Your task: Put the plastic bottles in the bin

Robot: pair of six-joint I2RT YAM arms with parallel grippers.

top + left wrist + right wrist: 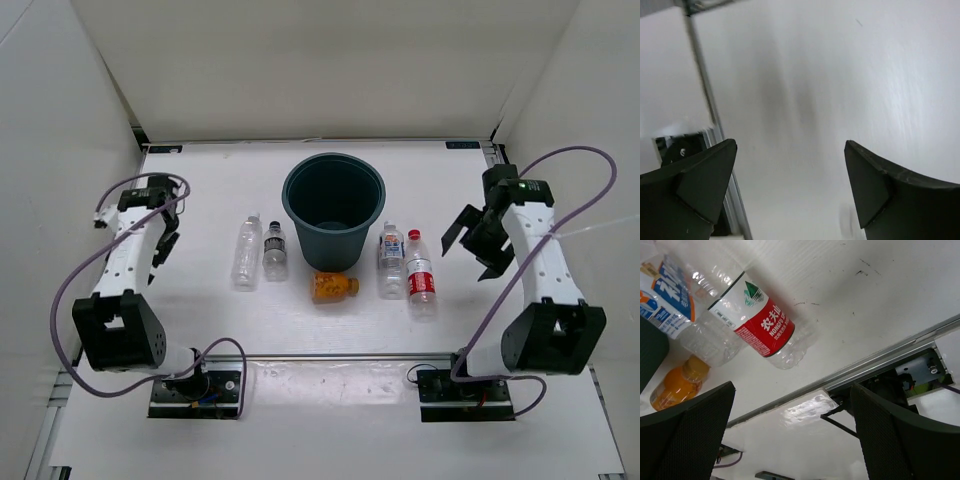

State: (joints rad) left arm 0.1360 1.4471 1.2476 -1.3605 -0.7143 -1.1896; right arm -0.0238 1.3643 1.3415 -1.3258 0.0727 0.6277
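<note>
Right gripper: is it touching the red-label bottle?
Apart. The top view shows a strip of table between the open right gripper and the red-label bottle.

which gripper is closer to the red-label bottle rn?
Right. The right gripper hangs open just to the right of the red-label bottle. The left gripper is far off on the other side of the bin.
</note>
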